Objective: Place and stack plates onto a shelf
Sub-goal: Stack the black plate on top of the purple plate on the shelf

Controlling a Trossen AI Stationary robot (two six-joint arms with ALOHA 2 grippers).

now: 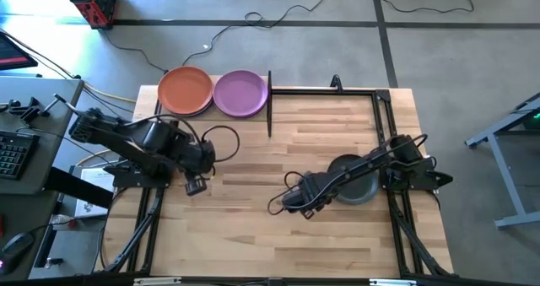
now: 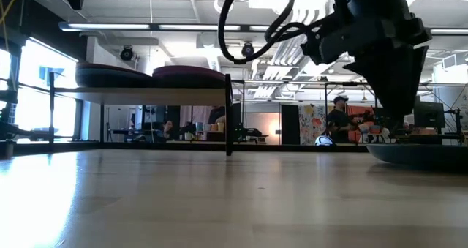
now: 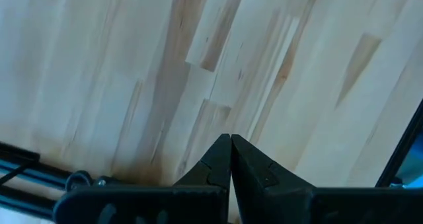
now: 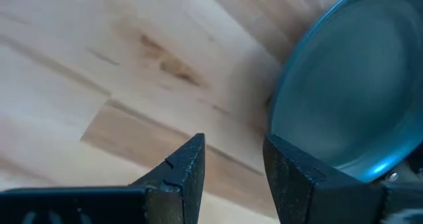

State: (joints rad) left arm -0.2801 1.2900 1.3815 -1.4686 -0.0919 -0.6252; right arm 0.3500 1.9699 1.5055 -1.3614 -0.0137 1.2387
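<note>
Left gripper (image 1: pixel 196 186) idles pinched shut over bare table, orange plate (image 1: pixel 185 90) and purple plate (image 1: pixel 240 94) already stacked on the shelf (image 1: pixel 268 96). Right gripper (image 4: pixel 234 159), fingers apart, hovers beside what looks like a dark grey plate (image 1: pixel 354 181); pickup is next, jaws straddling its rim

Open-plan robotics lab, concrete floor (image 1: pixel 439 33) with trailing cables (image 1: pixel 337 3), ceiling ducts (image 2: pixel 183 3), monitors (image 2: pixel 428 116), people at desks

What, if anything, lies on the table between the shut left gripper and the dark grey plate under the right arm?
Only bare tabletop shows in the high view between the left gripper and the dark grey plate, apart from the right gripper and its cables.
</note>
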